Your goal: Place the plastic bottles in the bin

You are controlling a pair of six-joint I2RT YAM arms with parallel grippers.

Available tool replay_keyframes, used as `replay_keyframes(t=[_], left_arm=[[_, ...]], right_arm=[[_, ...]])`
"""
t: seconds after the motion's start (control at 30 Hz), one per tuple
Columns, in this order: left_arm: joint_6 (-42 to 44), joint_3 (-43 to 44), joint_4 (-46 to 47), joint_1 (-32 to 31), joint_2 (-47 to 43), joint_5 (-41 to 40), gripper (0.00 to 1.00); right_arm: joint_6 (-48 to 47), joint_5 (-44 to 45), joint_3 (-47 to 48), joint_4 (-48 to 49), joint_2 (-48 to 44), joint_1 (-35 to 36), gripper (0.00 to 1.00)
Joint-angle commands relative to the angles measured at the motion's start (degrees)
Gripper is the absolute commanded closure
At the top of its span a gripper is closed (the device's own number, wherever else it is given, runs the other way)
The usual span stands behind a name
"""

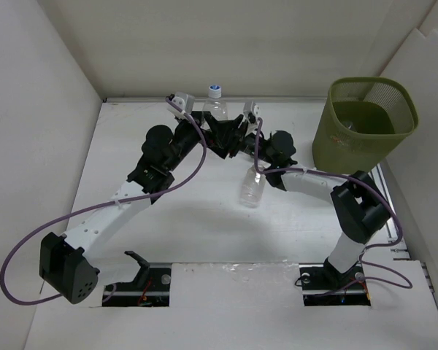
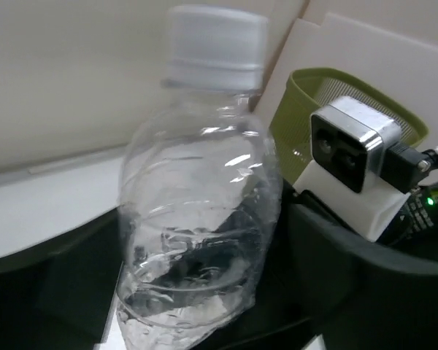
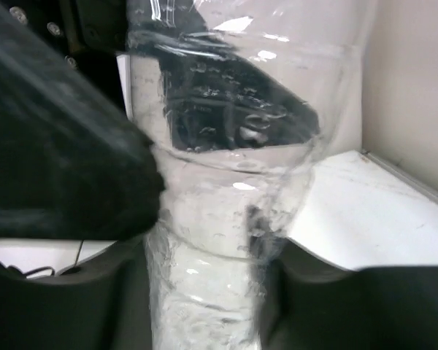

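Note:
A clear unlabelled plastic bottle [image 1: 216, 108] with a white cap stands upright at the back middle, where both grippers meet. My left gripper [image 1: 217, 133] is wide open, and the bottle [image 2: 197, 175] fills the left wrist view. My right gripper [image 1: 231, 140] is shut on the same bottle [image 3: 233, 211], which is pinched between its fingers. A second clear bottle [image 1: 252, 187] lies on the table, partly under the right arm. The olive-green bin [image 1: 361, 138] stands at the back right and also shows in the left wrist view [image 2: 296, 109]. The other bottles are out of view.
White walls close the table on the left, back and right. The bin stands against the right wall. The right wrist camera [image 2: 354, 157] sits close beside the held bottle. Purple cables loop from both arms.

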Motion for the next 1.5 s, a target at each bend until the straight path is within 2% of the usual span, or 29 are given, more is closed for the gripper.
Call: replay_keyframes(t=[0.0,0.1,0.2,0.23,0.27,0.33,0.4,0.47,0.5,0.57,0.6,0.67,0.7,0.87,0.93,1.0,1.03,1.27,1.37,1.47], left_arm=[[-5.9,2.36,5.73,-1.01,-3.89,1.26,0.01],[-6.44,2.88,4.86,-1.01,-5.12,-1.02,0.0],[-9.68,4.99,0.92,-1.01,-5.82,-9.08,0.0],[-11.08,7.26,-4.23,-1.01,-6.34,-16.95,0.0],[-12.14,8.33,-6.89,-1.01,-6.35,-20.16,0.0],[-13.64,11.66,-14.26,-1.01,-5.83,-25.0,0.0],[-13.65,14.13,-19.12,-1.01,-4.34,-27.92,0.0],[-13.04,16.33,-24.22,-1.01,-1.7,-27.93,0.0],[-13.03,16.34,-25.02,-1.01,-0.99,-27.93,0.0],[-12.42,14.5,-25.03,-1.01,0.41,-25.13,0.0],[-11.89,13.62,-24.16,-1.01,0.42,-22.07,0.0],[-11.89,12.91,-24.15,-1.01,2.08,-19.06,0.0],[-11.89,12.91,-24.15,-1.01,2.78,-16.53,0.0],[-10.22,14.84,-28.8,-3.55,7.53,-14.04,0.0],[-9.52,15.81,-31.17,-5.31,9.46,-14.04,0.0],[-8.99,16.51,-32.58,-6.01,11.13,-14.57,0.0],[-8.99,17.04,-33.11,-6.02,11.14,-14.57,0.0],[-8.99,20.72,-38.37,-6.63,18.34,-11.93,0.0],[-8.37,22.83,-40.75,-8.12,23.24,-11.93,0.0],[-8.37,25.3,-42.61,-9.87,28.17,-11.93,0.0]], right_arm=[[-2.61,-1.6,1.32,1.52,-0.24,-1.06,1.0],[-6.65,-1.6,0.7,-5.07,-3.84,-2.21,1.0],[-9.8,-2.12,0.18,-9.83,-8.67,-5.98,1.0],[-10.87,-2.82,0.18,-14.28,-10.35,-8.95,1.0],[-11.92,-2.83,1.48,-16.85,-12.02,-10.72,1.0],[-14.9,-3.71,2.72,-24.65,-17.45,-15.02,1.0],[-17.8,-4.84,6.56,-31.78,-20.72,-22.84,1.0],[-23.43,-4.15,10.18,-43.78,-24.24,-30.9,1.0],[-24.58,-4.15,12.89,-45.69,-24.95,-33.74,1.0],[-25.29,-5.72,13.62,-47.9,-26.53,-39.27,1.0],[-25.29,-5.73,14.32,-49.12,-27.06,-44.7,1.0],[-25.29,-6.34,15.03,-50.97,-27.76,-50.0,1.0],[-25.29,-6.34,15.55,-53.07,-27.77,-54.81,1.0],[-24.24,-6.87,13.55,-53.79,-28.3,-65.04,0.94],[-24.24,-6.34,13.01,-54.32,-28.3,-67.51,0.67],[-23.63,-5.73,11.78,-55.1,-28.3,-68.21,0.25],[-23.62,-5.73,11.78,-55.81,-28.3,-68.22,0.0],[-23.62,-5.11,13.01,-58.97,-31.97,-67.17,0.0],[-27.38,-4.5,14.15,-63.0,-35.66,-64.71,0.0],[-33.26,-2.22,15.65,-71.43,-39.88,-60.67,0.0]])
